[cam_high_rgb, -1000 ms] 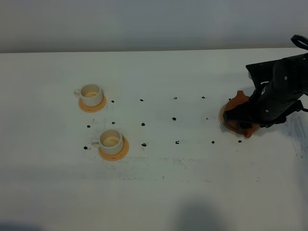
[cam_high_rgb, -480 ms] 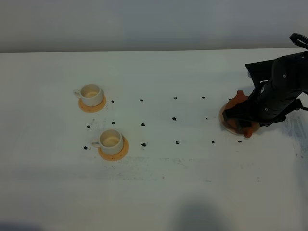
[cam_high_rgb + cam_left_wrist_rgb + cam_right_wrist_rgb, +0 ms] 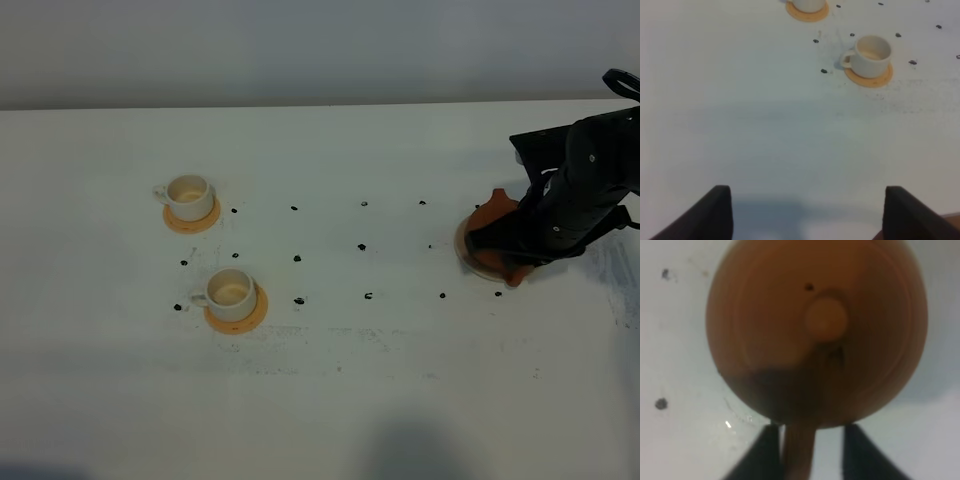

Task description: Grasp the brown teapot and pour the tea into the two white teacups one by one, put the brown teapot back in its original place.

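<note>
The right arm point(image 3: 590, 180) hides most of the teapot point(image 3: 497, 212), which sits on its saucer point(image 3: 466, 250) at the right. The right gripper point(image 3: 812, 452), blurred, is spread around the handle point(image 3: 799, 452), with a gap beside one finger. The left gripper point(image 3: 807, 215) is cut off, its jaws spread and empty. The cups point(image 3: 188, 193) point(image 3: 231, 290) sit at the left.

Left side of the table point(image 3: 330, 400): far teacup point(image 3: 188, 196) on far coaster point(image 3: 207, 217), and near teacup point(image 3: 231, 290) on near coaster point(image 3: 257, 309), a bit right of the far one. Teapot point(image 3: 492, 212) sits on the saucer point(image 3: 467, 254) at the right, well apart from both cups, with scattered dots point(image 3: 362, 246) on the table between. Right gripper point(image 3: 810, 452) is over the teapot, fingers point(image 3: 765, 452) apparently either side of its handle.
</note>
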Robot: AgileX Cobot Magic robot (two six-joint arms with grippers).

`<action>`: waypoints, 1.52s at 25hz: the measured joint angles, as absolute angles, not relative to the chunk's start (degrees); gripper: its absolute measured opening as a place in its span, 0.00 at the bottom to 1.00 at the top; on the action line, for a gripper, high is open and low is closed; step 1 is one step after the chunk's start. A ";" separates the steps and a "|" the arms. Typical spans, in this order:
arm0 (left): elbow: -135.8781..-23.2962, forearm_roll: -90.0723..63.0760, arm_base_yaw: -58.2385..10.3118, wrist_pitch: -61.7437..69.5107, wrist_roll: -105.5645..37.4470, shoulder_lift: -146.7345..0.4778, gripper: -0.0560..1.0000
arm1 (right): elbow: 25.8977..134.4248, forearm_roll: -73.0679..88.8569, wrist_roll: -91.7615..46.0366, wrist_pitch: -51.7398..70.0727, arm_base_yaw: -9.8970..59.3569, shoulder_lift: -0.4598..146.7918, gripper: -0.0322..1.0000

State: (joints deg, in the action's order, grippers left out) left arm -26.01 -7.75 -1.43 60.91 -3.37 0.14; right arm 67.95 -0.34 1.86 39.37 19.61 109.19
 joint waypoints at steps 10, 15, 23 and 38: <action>-26.01 -7.75 -1.43 60.91 -3.37 0.14 0.62 | 67.95 -0.39 -0.37 38.96 19.61 109.19 0.13; -26.01 -7.75 -1.43 60.91 -3.37 0.14 0.62 | 67.95 -0.39 -0.47 38.85 19.61 109.12 0.13; -26.01 -7.75 -1.43 60.91 -3.37 0.14 0.62 | 67.95 0.00 -1.02 37.38 19.61 106.04 0.13; -26.01 -7.75 -1.43 60.91 -3.37 0.14 0.62 | 67.90 0.00 -1.86 37.04 24.65 101.07 0.13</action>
State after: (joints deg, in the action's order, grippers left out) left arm -26.01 -7.75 -1.43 60.91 -3.37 0.14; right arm 67.90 0.00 -1.86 37.04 24.65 101.07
